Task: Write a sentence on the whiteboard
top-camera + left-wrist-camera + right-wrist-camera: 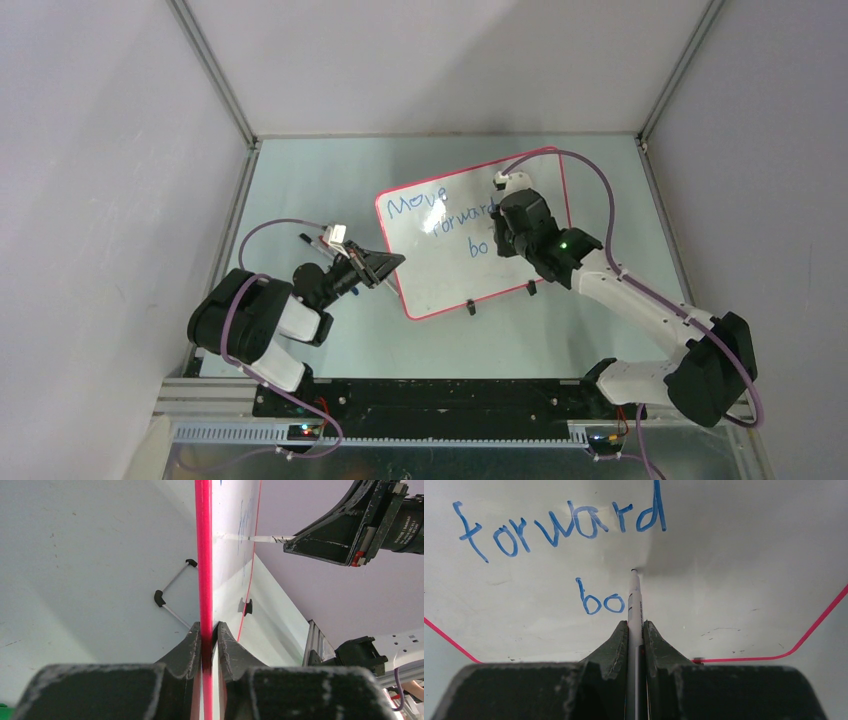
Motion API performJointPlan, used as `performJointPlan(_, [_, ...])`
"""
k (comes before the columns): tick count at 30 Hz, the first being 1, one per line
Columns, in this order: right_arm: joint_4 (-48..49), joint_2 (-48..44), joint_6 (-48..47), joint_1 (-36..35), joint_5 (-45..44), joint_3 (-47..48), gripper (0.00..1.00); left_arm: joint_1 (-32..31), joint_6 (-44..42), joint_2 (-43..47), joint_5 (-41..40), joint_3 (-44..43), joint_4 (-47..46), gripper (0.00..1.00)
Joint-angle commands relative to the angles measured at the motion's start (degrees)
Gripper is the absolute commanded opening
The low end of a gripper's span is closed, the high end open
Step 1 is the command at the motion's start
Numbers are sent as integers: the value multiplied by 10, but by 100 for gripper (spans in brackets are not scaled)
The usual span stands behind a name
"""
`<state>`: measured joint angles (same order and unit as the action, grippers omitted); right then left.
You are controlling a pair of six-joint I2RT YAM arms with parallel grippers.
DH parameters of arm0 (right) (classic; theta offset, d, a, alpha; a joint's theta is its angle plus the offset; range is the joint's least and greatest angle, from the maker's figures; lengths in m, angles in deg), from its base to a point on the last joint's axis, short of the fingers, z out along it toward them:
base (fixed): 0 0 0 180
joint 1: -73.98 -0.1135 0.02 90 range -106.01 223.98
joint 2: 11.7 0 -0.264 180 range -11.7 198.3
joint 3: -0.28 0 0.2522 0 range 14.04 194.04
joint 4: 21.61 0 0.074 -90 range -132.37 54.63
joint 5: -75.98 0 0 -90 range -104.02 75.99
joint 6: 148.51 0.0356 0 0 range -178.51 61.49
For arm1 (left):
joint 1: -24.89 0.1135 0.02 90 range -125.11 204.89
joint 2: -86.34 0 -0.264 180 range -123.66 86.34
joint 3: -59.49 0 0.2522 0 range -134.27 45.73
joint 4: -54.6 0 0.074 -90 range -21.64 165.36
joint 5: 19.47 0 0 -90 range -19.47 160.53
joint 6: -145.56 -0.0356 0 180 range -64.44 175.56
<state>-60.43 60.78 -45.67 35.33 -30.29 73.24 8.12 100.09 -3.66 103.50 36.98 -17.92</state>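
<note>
— Where's the whiteboard (440, 280)?
— Mid-surface (300, 180), skewed; the left end effector (209, 627) is closed tight on its red-pink near-left edge, one finger on each face.
— And the right end effector (636, 625)?
— Closed on a white marker (634, 595), which sticks out between the fingers; its tip meets the board just up and right of the last letters.
— How does the sentence (564, 525) read?
— In blue, stepped lines: "Move"; "forward"; then only "bo".
</note>
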Motion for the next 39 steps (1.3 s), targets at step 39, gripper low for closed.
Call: performJointPlan(39, [-13, -90, 23, 6, 7, -47, 0, -7, -32, 6, -10, -5, -15, 0])
